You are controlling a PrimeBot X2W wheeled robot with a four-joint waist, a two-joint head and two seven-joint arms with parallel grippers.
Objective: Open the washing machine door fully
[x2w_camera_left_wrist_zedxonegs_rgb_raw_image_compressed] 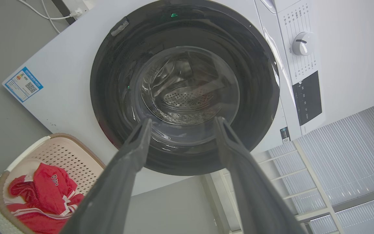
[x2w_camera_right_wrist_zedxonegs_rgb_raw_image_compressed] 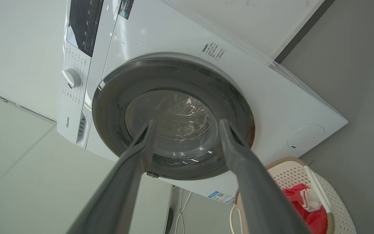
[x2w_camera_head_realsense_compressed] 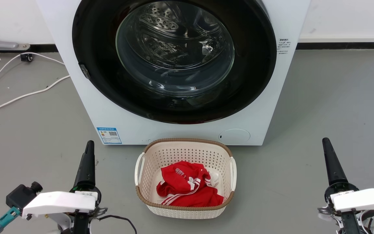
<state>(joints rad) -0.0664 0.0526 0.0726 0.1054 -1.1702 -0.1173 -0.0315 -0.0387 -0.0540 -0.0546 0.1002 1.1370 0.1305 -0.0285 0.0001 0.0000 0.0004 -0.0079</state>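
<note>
The washing machine door (x2w_camera_head_realsense_compressed: pixel 174 55) sat shut, flush against the washing machine (x2w_camera_head_realsense_compressed: pixel 187 131), so by my reckoning nothing was done yet. The left hand (x2w_camera_left_wrist_zedxonegs_rgb_raw_image_compressed: pixel 183 121) and right hand (x2w_camera_right_wrist_zedxonegs_rgb_raw_image_compressed: pixel 187 123) hung released, well back, flanking the laundry basket (x2w_camera_head_realsense_compressed: pixel 141 195).

Washing machine door (x2w_camera_head_realsense_compressed: pixel 174 58) top cropped; small label (x2w_camera_head_realsense_compressed: pixel 283 45) print illegible.

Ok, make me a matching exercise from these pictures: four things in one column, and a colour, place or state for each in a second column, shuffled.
Things:
1. washing machine door
2. basket
3. label sticker
4. red garment

Descriptions:
A. blue
B. shut
C. lying in the basket
D. cream and perforated

Pairs: 1-B, 2-D, 3-A, 4-C
</note>
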